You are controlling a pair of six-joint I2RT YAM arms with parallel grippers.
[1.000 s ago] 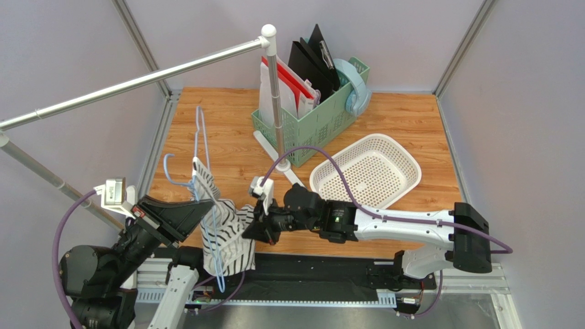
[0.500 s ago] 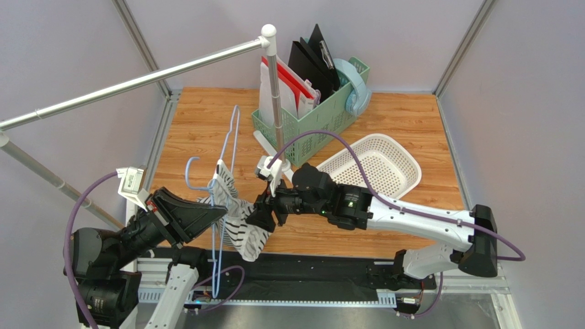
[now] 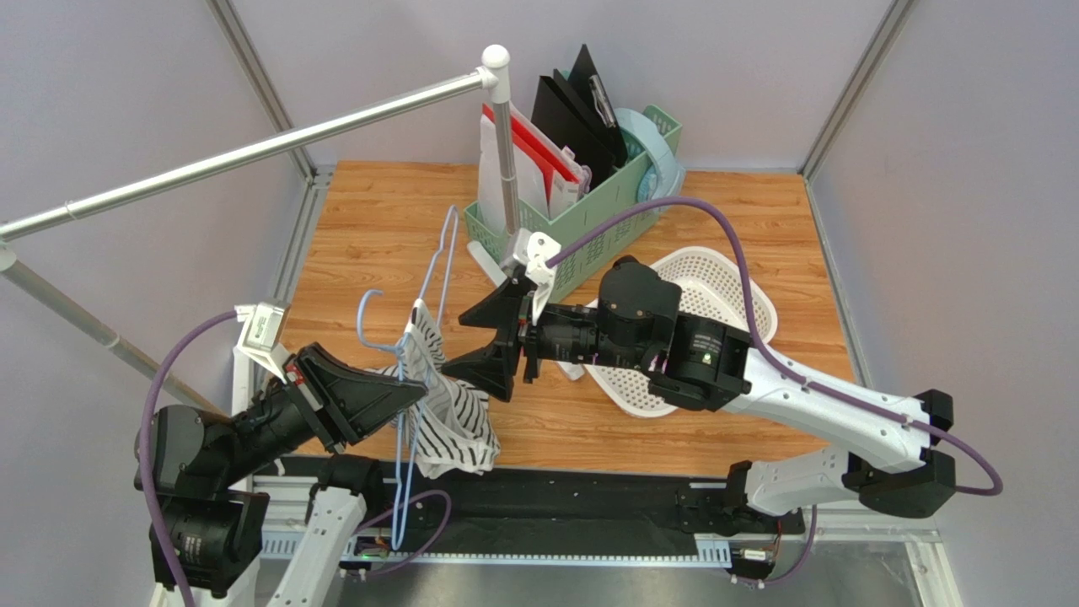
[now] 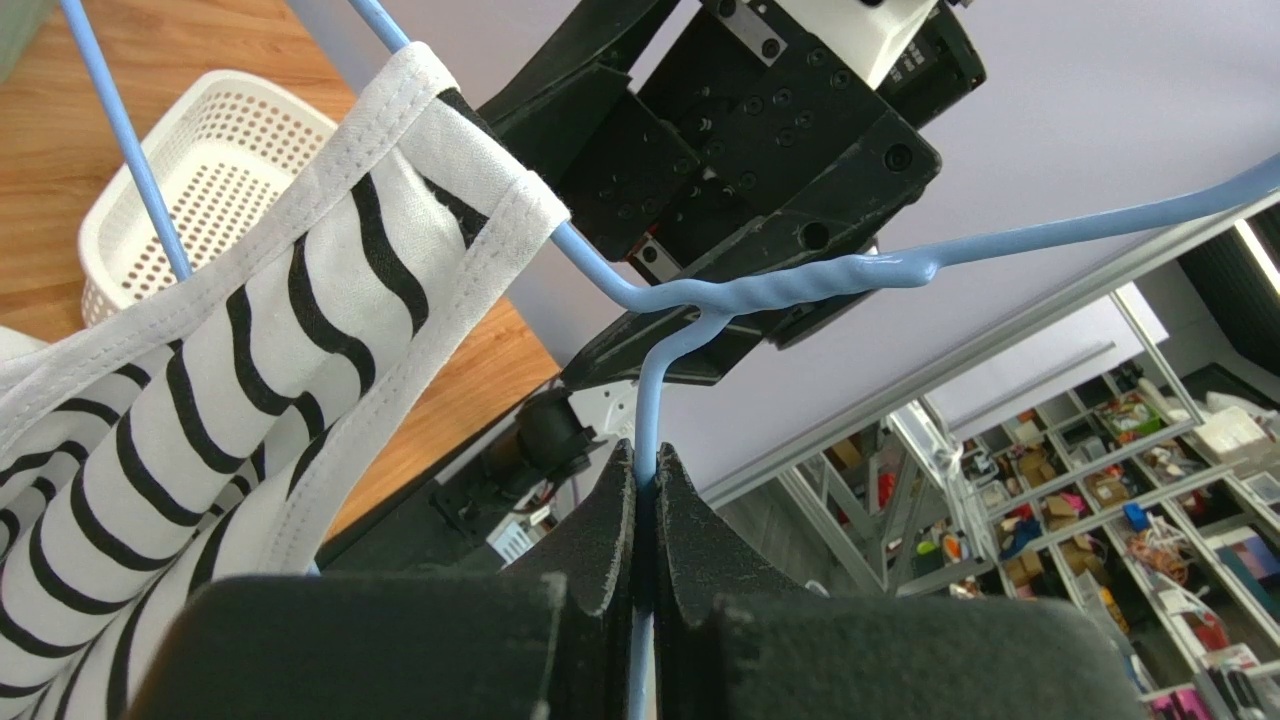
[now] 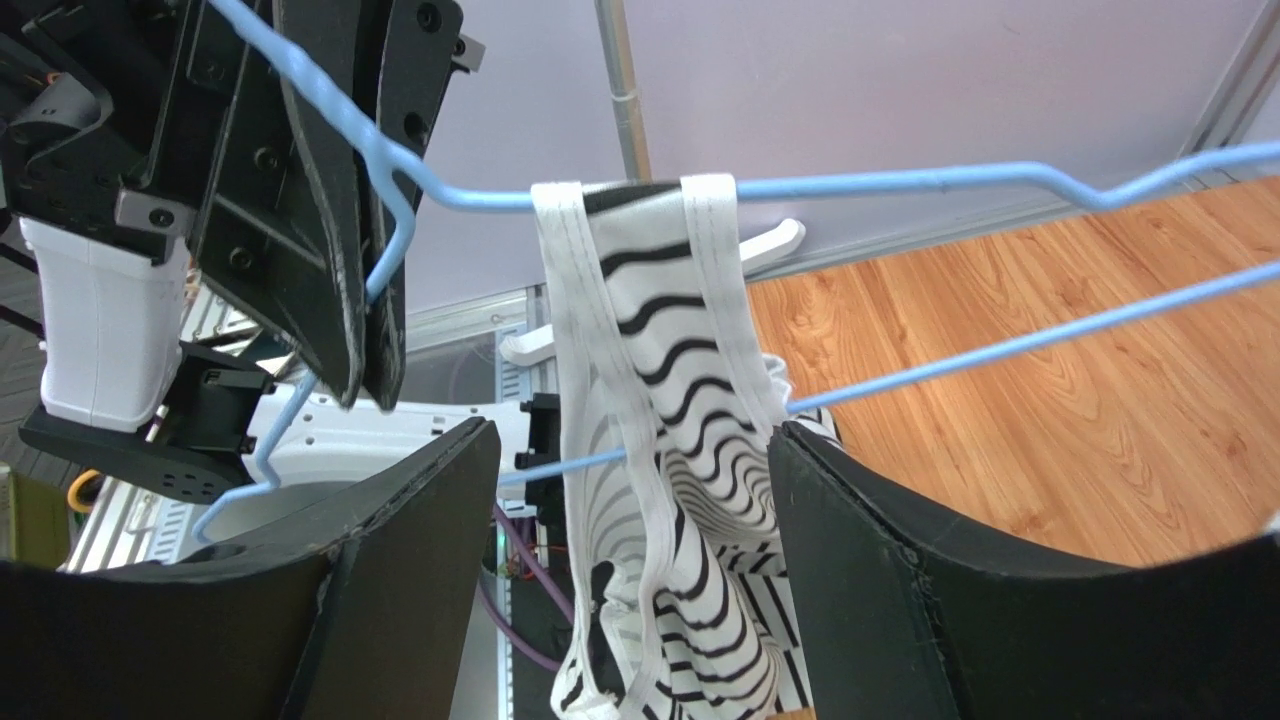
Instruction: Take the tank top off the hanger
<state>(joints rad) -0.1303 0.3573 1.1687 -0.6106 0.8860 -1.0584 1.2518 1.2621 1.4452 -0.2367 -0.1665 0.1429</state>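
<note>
My left gripper (image 3: 403, 392) is shut on the wire of the light-blue hanger (image 3: 437, 259), just below its twisted neck (image 4: 751, 288), and holds it above the table's near left. The striped tank top (image 3: 450, 417) hangs by its white-edged straps (image 5: 661, 345) over one hanger arm (image 5: 902, 183) and sags in a bunch below. My right gripper (image 3: 459, 354) is open beside the garment. In the right wrist view its fingers (image 5: 406, 585) stand on either side of the hanging tank top without pinching it. In the left wrist view the left fingertips (image 4: 609, 510) clamp the blue wire.
A green basket (image 3: 576, 209) with folders stands at the back. A white perforated tray (image 3: 709, 297) lies partly under the right arm. A long silver rail (image 3: 253, 152) on a post (image 3: 507, 177) crosses above the table's left side.
The right gripper has opened and let go of the tank top, then risen and drawn back toward the tray. The left arm has carried the hanger slightly right.
</note>
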